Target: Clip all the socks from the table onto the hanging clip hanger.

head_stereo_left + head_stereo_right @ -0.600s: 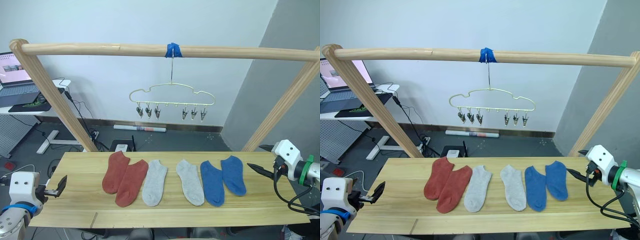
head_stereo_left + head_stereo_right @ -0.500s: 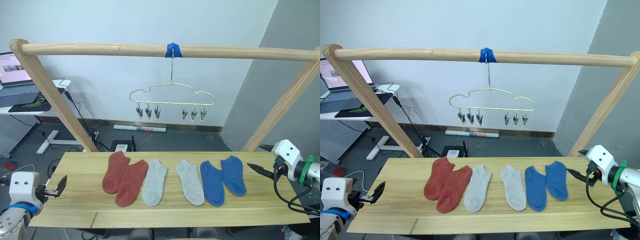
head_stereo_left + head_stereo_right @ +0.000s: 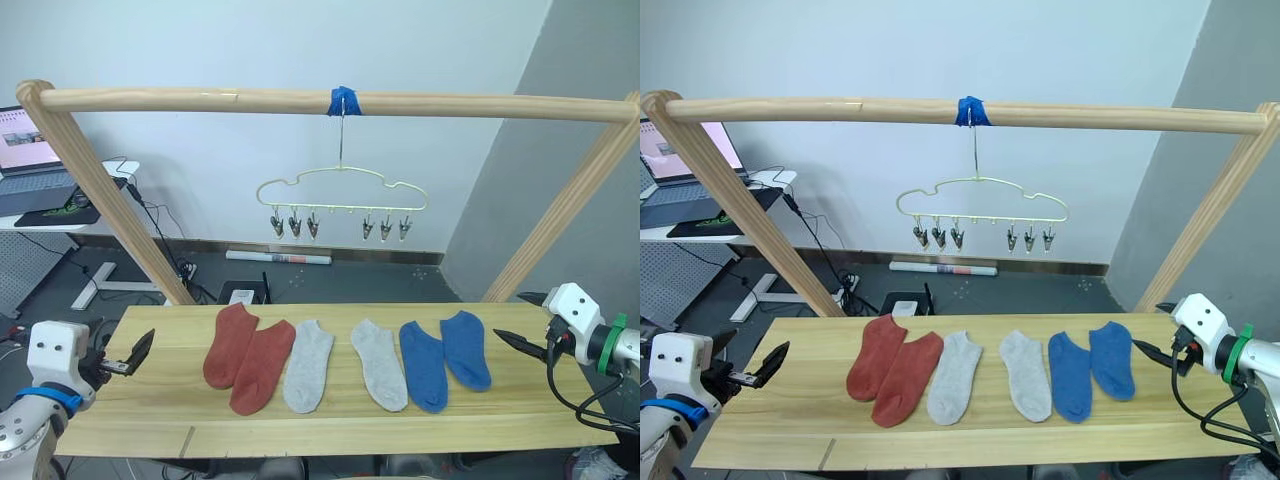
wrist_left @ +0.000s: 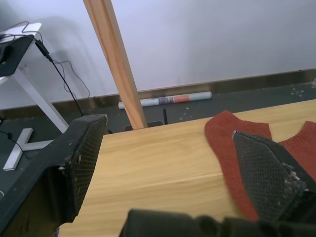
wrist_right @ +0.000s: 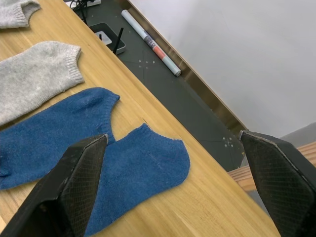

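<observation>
**Mia:** Where are the socks?

**Ben:** All six lie flat in a row on the table (image 3: 150, 420). From the robot's left I see two red socks (image 3: 247, 357), then two grey socks (image 3: 310, 365), then two blue socks (image 3: 445, 358). The two red ones overlap a bit, and the second red one touches the first grey one. The two blue ones touch at their edges. There is a small gap between the two grey ones.

**Mia:** And the clip hanger?

**Ben:** The clip hanger (image 3: 341, 190) hangs by its long hook from the wooden pole (image 3: 200, 99), right at a bit of blue tape (image 3: 342, 100). It hangs above and behind the row of socks. Its little clips (image 3: 293, 224) have nothing in them.

**Mia:** What is the left gripper doing?

**Ben:** The left gripper (image 3: 137, 354) is over the left end of the table, well apart from the red socks. Its two fingers (image 4: 81, 163) are spread wide and hold nothing.

**Mia:** And the right gripper?

**Ben:** The right gripper (image 3: 508, 339) is at the right end, near the last blue sock but not touching it. Its fingers (image 5: 74, 182) are wide apart too, with nothing between them
</observation>
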Robot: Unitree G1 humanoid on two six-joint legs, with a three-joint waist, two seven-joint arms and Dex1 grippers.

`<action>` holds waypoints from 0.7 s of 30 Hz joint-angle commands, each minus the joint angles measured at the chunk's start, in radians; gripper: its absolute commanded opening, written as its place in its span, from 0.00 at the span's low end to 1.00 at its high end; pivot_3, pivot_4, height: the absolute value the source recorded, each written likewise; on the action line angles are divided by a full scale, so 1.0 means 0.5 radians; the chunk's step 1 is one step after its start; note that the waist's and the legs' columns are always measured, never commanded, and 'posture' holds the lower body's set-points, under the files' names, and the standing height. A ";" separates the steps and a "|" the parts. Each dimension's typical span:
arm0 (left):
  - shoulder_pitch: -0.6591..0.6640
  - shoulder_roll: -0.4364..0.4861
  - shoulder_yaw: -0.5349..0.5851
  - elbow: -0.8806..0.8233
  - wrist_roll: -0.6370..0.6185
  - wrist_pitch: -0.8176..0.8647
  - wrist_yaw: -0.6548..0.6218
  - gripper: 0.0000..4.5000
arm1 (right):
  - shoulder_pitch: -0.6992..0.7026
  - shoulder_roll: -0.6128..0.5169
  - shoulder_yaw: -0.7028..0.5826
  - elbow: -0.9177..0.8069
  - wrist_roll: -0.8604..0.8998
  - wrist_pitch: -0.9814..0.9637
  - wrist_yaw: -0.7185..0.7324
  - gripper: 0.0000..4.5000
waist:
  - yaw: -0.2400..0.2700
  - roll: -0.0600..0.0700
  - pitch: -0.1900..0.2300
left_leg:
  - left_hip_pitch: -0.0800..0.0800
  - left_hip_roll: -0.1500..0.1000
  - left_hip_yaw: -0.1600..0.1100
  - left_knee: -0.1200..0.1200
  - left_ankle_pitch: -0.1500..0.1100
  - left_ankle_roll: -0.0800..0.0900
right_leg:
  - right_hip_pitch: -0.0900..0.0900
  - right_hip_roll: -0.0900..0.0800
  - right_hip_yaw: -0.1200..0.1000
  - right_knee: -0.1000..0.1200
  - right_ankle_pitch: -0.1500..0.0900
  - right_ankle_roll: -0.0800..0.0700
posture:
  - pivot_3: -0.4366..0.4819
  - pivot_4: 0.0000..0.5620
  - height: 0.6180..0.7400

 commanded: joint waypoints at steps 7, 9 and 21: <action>-0.254 -0.162 -0.159 -0.354 -0.059 0.134 0.159 1.00 | 0.017 -0.006 -0.049 -0.249 0.043 -0.059 0.002 1.00 | -0.002 0.001 0.000 | 0.000 0.000 0.000 0.001 0.000 0.000 | 0.001 0.001 0.002 0.001 0.004 0.008 | 0.33 0.09 0.96; -0.338 -0.207 -0.205 -0.422 -0.060 0.179 0.212 1.00 | 0.013 -0.008 -0.046 -0.380 0.076 -0.004 0.003 1.00 | -0.004 0.000 0.007 | 0.000 0.000 0.000 0.002 0.000 0.000 | 0.001 0.002 0.004 0.002 0.006 0.010 | 0.32 0.12 0.96; -0.886 -0.506 -0.496 -0.544 -0.112 0.356 0.411 1.00 | -0.312 0.070 0.173 -1.280 0.480 0.655 -0.099 1.00 | -0.070 -0.016 0.148 | 0.000 0.000 0.011 0.004 0.000 0.000 | -0.005 0.009 0.025 0.003 0.013 0.021 | 0.27 0.33 0.96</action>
